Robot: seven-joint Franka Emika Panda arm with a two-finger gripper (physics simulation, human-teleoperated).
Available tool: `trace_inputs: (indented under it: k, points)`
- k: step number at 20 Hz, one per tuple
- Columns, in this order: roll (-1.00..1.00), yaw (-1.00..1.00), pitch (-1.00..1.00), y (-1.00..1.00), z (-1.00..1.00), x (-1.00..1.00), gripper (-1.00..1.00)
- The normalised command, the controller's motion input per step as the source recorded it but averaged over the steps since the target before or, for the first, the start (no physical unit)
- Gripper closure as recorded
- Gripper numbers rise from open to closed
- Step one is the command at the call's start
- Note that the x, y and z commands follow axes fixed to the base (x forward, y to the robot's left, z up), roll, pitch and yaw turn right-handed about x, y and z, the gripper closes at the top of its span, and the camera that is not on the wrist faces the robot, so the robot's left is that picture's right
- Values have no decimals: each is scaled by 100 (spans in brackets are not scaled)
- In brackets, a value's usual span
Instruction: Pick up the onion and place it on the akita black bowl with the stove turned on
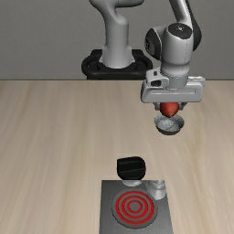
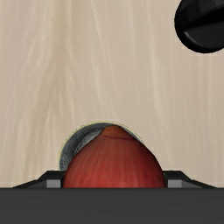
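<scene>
Onion (image 1: 168, 111), red, sits clamped between our gripper's (image 1: 169, 114) 2 fingers just above the grey dish (image 1: 170, 127). Its pointed tip and long axis run crosswise to the fingers' line. The black object (image 1: 131, 166) rests well apart, beside the stove (image 1: 110, 219).

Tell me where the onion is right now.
The onion is held in the gripper, right over the grey bowl on the exterior view's right, well apart from the black object and the stove.
</scene>
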Motion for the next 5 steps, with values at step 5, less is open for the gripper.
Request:
trace_inputs:
  k: [5]
  points:
    - [0, 0, 0, 0, 0, 0, -100]
